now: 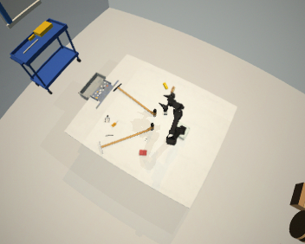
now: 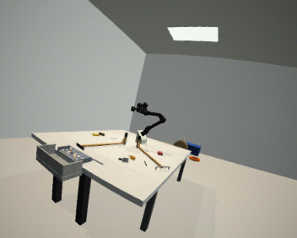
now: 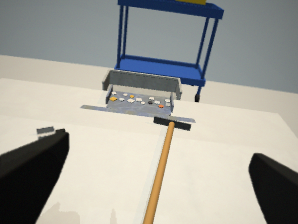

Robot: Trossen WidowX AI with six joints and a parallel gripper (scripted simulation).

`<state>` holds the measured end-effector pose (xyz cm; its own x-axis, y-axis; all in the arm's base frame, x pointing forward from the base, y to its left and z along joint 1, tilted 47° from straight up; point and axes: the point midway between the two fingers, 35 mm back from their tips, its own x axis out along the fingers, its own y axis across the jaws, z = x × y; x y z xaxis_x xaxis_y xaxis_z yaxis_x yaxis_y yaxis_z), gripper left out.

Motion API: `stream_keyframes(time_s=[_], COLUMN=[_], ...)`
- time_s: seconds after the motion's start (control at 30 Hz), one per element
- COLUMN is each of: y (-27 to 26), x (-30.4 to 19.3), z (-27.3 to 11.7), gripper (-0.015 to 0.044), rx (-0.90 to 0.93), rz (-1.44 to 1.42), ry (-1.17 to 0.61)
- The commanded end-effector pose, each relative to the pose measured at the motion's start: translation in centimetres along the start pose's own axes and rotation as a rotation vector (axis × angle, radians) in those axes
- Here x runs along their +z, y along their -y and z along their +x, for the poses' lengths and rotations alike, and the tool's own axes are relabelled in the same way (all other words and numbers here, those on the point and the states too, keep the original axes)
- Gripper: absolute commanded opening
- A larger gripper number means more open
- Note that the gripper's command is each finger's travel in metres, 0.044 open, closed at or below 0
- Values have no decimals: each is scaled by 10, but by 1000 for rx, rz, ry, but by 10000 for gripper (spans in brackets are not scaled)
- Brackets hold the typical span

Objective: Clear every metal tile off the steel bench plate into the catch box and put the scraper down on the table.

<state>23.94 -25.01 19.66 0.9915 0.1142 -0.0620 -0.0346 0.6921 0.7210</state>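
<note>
The long scraper [image 1: 137,100] [image 2: 104,144] [image 3: 161,175] lies on the table, its dark crosswise blade near the plate and a dark upright piece at its near handle end. The steel bench plate [image 1: 99,99] [image 3: 136,111] carries several small white and orange tiles and a dark one [image 3: 150,102]. The grey catch box [image 1: 92,86] [image 2: 59,164] [image 3: 142,80] adjoins the plate's far end; its floor is mostly hidden in the wrist view. My gripper [image 1: 164,99] [image 2: 133,109] [image 3: 161,151] is open and empty, high above the table, with the handle lower down between its fingers' outlines in the wrist view.
A rake-like tool [image 1: 127,138] [image 2: 150,156] lies across the table. A red block [image 1: 143,152] [image 2: 159,153], an orange item [image 1: 114,124] [image 2: 132,157], a small metal item [image 1: 107,118] [image 2: 123,159] and a yellow item [image 1: 165,86] also lie there. A blue cart [image 1: 55,67] [image 3: 160,67] stands beyond the box.
</note>
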Motion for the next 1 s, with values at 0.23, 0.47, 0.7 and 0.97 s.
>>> stream_keyframes(time_s=[0.23, 0.47, 0.7, 0.97], y=[-2, -2, -1, 7], x=[-1, -1, -2, -4], z=[-1, -1, 1, 24], gripper=[440, 440, 440, 440], rx=[5, 5, 3, -9], rz=[1, 1, 17, 123], ry=[-1, -1, -5, -46])
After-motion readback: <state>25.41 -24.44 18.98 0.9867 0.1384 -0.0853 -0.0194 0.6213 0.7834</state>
